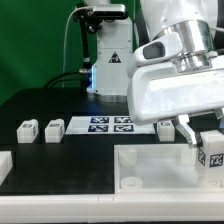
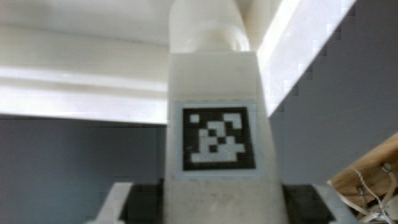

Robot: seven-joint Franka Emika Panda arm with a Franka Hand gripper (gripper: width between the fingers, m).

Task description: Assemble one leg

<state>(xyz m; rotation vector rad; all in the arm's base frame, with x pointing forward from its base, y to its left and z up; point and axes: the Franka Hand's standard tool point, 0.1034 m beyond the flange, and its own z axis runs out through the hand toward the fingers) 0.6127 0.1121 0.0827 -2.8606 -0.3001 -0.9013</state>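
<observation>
My gripper (image 1: pixel 205 138) is shut on a white squarish leg (image 1: pixel 213 152) with a black-and-white tag, holding it over the right end of the large white tray-like part (image 1: pixel 150 165). In the wrist view the leg (image 2: pixel 222 130) fills the middle, tag facing the camera, clamped between my two dark finger pads (image 2: pixel 146 200). Its far end reaches a white rim of the tray-like part (image 2: pixel 89 95). Two more legs lie on the black table at the exterior view's left.
The marker board (image 1: pixel 112 124) lies on the table behind the tray-like part. A white stand with a camera (image 1: pixel 108 60) rises at the back. Another small white piece (image 1: pixel 165 126) sits at the marker board's right end.
</observation>
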